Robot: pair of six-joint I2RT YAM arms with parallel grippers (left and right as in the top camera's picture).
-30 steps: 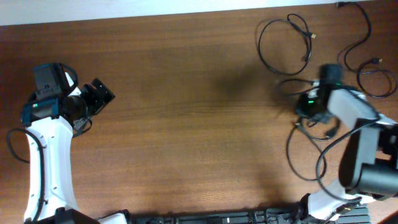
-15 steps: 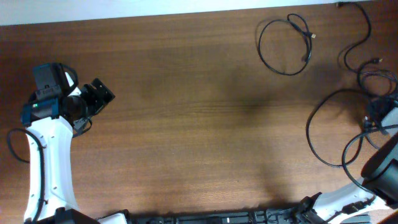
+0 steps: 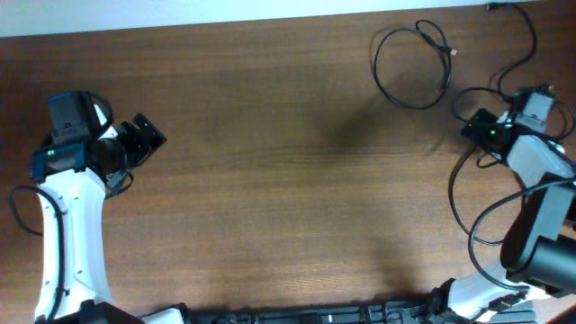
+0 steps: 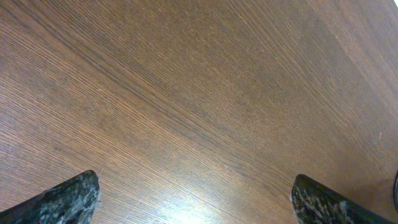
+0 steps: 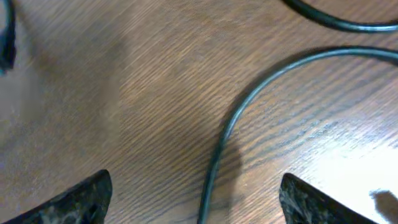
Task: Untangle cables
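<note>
Lining up on a cable (image 5: 231,124) at the overhead's right edge, right gripper (image 5: 196,190) gapes empty astride it; next prob: lower & pinch; left gripper (image 4: 193,196) also spread, empty

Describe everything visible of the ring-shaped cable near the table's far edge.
The ring-shaped cable is a thin black flexible cord lying flat on the wooden table in one roughly round loop. Its ends cross at the upper right, where a small pale plug tip sticks out. Only the table appears to touch it.

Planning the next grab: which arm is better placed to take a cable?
Right. The right arm holds open jaws over a cable; the left arm has only table under its jaws.
</note>
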